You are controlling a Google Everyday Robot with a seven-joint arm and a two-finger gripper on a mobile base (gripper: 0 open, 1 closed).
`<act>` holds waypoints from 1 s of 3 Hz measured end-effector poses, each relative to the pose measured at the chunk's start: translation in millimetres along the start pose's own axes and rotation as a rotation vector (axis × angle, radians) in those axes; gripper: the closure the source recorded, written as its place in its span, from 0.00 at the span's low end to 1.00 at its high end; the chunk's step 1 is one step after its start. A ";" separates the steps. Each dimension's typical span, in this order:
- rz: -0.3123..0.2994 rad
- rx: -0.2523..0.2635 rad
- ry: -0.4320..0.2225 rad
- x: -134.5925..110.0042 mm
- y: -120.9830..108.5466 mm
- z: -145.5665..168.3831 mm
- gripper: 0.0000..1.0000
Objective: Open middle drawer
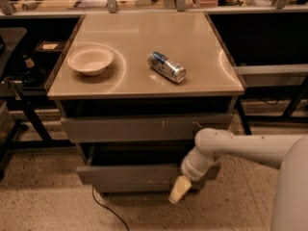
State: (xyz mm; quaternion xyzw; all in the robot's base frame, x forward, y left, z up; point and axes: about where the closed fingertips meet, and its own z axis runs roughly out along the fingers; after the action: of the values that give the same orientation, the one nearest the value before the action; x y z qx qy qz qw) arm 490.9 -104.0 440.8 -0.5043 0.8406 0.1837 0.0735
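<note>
One camera view, middle drawer (pixel 130 174) partway out under scratched upper drawer front (pixel 144 128), gripper (pixel 177 192) at its lower right edge, grip state can't tell, bowl (pixel 90 60) and can (pixel 166 67) on table (pixel 202 47).

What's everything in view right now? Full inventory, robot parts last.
cabinet: 1, tan top with a grey body, centre of view
bowl: 1, white, upright on the left of the cabinet top
can: 1, silver and blue, lying on its side right of the bowl
top drawer: 1, grey front with white scratch marks, just under the top
middle drawer: 1, plain grey front, below the top drawer with a dark gap above it
cable: 1, black, on the floor below the cabinet
arm: 1, white, reaching in from the right
gripper: 1, yellowish tip, at the right end of the middle drawer's front
</note>
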 end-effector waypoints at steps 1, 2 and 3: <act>0.000 0.000 0.000 -1.2 -0.6 0.2 0.00; 0.036 -0.054 0.035 29.5 42.1 -24.4 0.00; 0.041 -0.067 0.065 45.9 57.9 -33.3 0.00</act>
State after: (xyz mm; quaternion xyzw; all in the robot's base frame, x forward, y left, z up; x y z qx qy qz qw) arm 420.2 -129.8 470.9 -0.4948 0.8461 0.1969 0.0252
